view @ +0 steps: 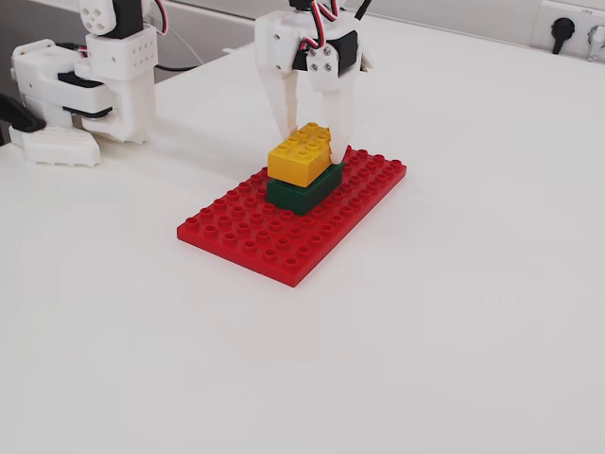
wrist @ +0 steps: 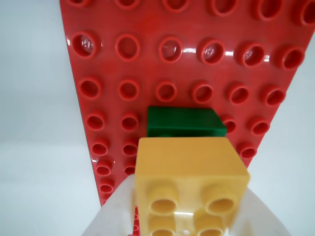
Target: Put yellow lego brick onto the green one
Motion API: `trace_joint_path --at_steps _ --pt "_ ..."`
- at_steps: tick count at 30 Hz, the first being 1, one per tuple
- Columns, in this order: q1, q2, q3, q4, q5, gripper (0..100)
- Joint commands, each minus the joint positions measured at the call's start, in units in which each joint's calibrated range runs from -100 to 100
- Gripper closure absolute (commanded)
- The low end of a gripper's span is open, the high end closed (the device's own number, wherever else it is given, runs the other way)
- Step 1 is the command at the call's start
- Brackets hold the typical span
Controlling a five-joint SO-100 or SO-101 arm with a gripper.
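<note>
The white fingers (view: 313,142) squeeze the yellow brick (view: 301,155), sitting on the green brick (view: 303,192), on a red plate (view: 246,236).

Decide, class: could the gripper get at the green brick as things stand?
Probably not. The yellow brick sits on top of the green brick, and the gripper has its fingers either side of the yellow one, so only the green brick's low sides show.

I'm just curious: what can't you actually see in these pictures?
- Green brick: wrist view, yellow brick covers its studs.
- Whether the two bricks are pressed fully together: neither view shows.
- Gripper: wrist view's bottom edge crops its fingers.
- Red plate: wrist view, cut by the edges.
</note>
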Motion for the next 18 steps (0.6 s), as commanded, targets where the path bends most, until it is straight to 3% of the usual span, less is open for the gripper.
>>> trace_joint_path --at_steps 1,18 --pt "0.3 -1.3 -0.2 -0.5 -0.2 89" --pt "0.3 -1.3 0.7 -0.5 0.0 89"
